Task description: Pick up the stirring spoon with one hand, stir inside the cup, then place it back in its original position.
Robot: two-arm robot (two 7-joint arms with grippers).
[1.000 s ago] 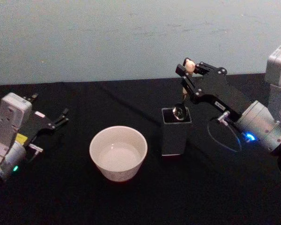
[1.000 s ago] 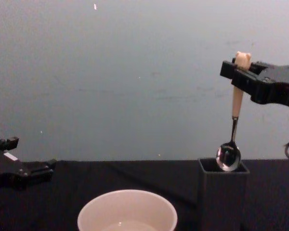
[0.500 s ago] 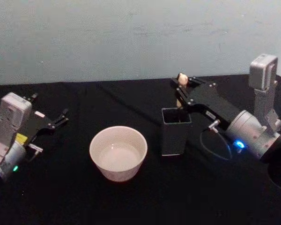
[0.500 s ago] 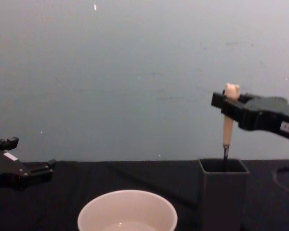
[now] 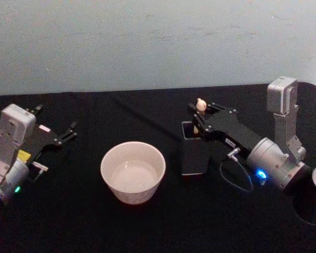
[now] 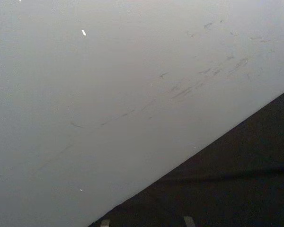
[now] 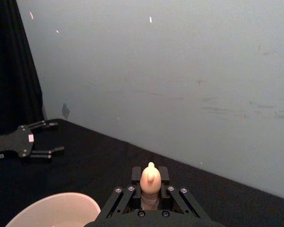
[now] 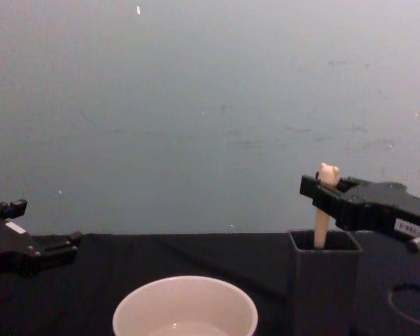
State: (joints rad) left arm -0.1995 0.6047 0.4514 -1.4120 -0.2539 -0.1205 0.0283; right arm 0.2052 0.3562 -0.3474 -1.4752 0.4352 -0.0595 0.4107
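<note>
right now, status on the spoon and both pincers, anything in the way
Right pincer shut on stirring spoon just below its animal-head top, spoon bowl down inside dark square holder. Left pincer open, parked at table's left. Cream cup beside holder, apart; nothing blocking.

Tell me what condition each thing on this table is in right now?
stirring spoon: upright, bowl down inside the holder, handle gripped.
holder: upright, spoon inside.
cup: upright, no spoon in it.
right gripper: shut on the spoon handle.
left gripper: open, idle at left.

Matt dark holder, smooth glossy cream cup, black cloth.
</note>
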